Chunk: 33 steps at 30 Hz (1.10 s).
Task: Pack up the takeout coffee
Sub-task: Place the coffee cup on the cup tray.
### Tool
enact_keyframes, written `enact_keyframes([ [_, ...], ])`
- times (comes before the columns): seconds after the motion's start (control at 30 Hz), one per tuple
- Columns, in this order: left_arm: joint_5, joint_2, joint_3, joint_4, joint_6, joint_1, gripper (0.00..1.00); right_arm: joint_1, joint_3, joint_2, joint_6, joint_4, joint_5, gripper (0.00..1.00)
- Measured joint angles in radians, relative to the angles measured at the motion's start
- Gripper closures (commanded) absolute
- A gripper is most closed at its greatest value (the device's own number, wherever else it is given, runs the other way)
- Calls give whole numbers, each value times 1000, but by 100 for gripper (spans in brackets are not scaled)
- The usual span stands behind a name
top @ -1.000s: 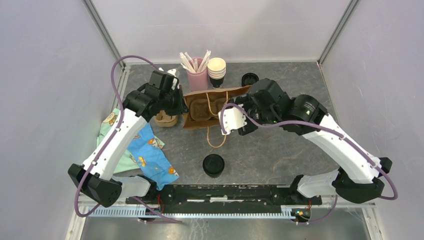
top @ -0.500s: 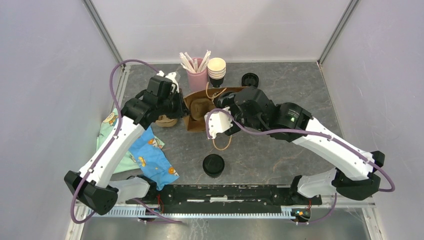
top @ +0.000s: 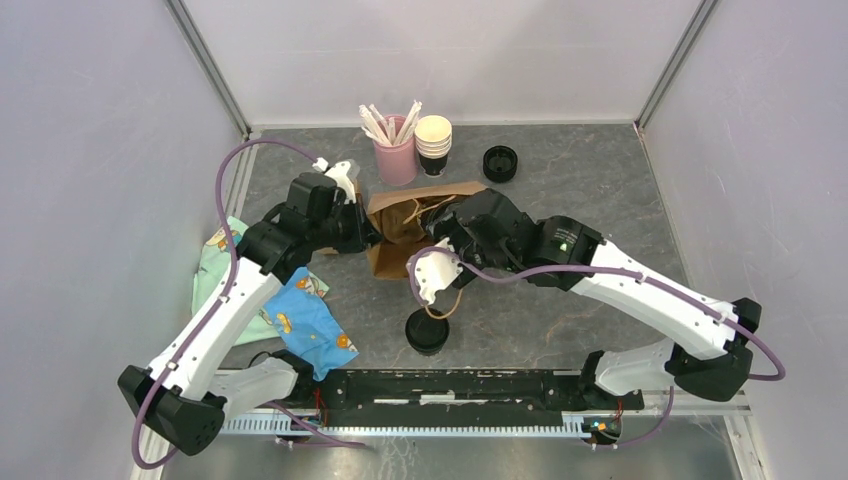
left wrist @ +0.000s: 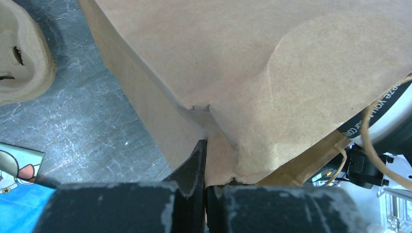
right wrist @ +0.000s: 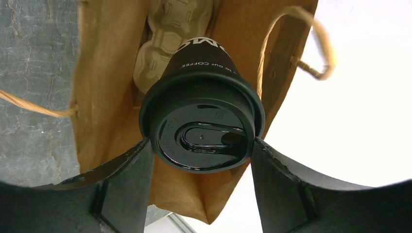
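The takeout coffee [right wrist: 204,77], a black paper cup with a black lid [right wrist: 201,138], sits between my right gripper's [right wrist: 201,145] fingers, which press on the lid's rim. The cup is inside the mouth of the brown paper bag [right wrist: 107,73], above a cardboard carrier [right wrist: 163,43] lying in the bag. My left gripper [left wrist: 206,145] is shut on the bag's [left wrist: 233,63] paper edge. In the top view the bag [top: 395,225] stands between both wrists, with my left gripper [top: 365,232] at its left side. My right gripper's tips and the held cup are hidden there.
A second lidded black cup [top: 427,331] stands on the table near the front. A pink cup of stirrers [top: 395,155], a stack of cream-rimmed cups [top: 433,145] and black lids [top: 499,162] are at the back. A patterned cloth [top: 295,315] lies left. Another cardboard carrier [left wrist: 24,58] lies left of the bag.
My right arm has swung left and toward the front, bringing the cup into the bag's mouth. My left gripper has shifted slightly toward the front with the bag's edge, and the bag has shifted with it.
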Motion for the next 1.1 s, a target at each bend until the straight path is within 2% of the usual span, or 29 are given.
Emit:
enact_keyframes([
  [0.47,19,33,35,5,9,0,98,-3,-33,76,-62,41,-49,100],
  [1.1,86,-13,-14,20,29,0,98,-114,-67,76,-51,36,-217,100],
])
